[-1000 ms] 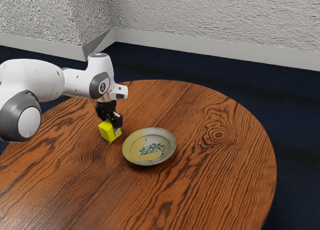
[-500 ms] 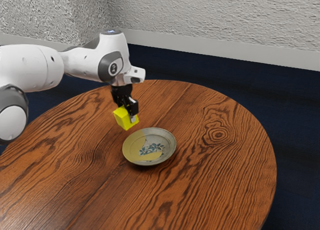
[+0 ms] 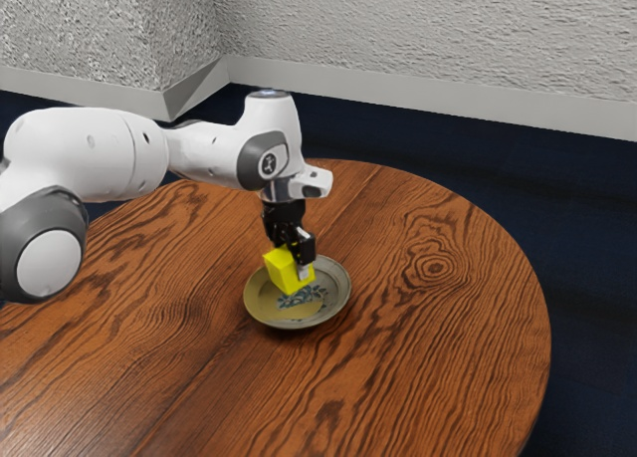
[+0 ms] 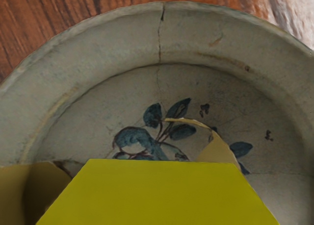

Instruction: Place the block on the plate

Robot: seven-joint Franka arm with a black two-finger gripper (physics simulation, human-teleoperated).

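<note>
In the exterior view my gripper (image 3: 293, 260) is shut on the yellow block (image 3: 286, 272), which is slightly tilted and overlaps the middle of the round plate (image 3: 264, 315). Whether the block's underside touches the plate cannot be told. The wrist view has the yellow block (image 4: 157, 193) large at its lower edge, with the plate (image 4: 113, 36) behind it, showing a blue floral pattern and a crack at the rim. The block covers part of that pattern.
The round wooden table (image 3: 428, 328) extends on all sides of the plate. Its curved edge runs along the exterior view's right, with dark blue floor (image 3: 587, 268) beyond. A textured wall (image 3: 428, 34) stands behind.
My gripper has carried the block from the bare wood beside the plate, first up and toward the exterior view's right, then down over the plate. The plate has stayed put.
</note>
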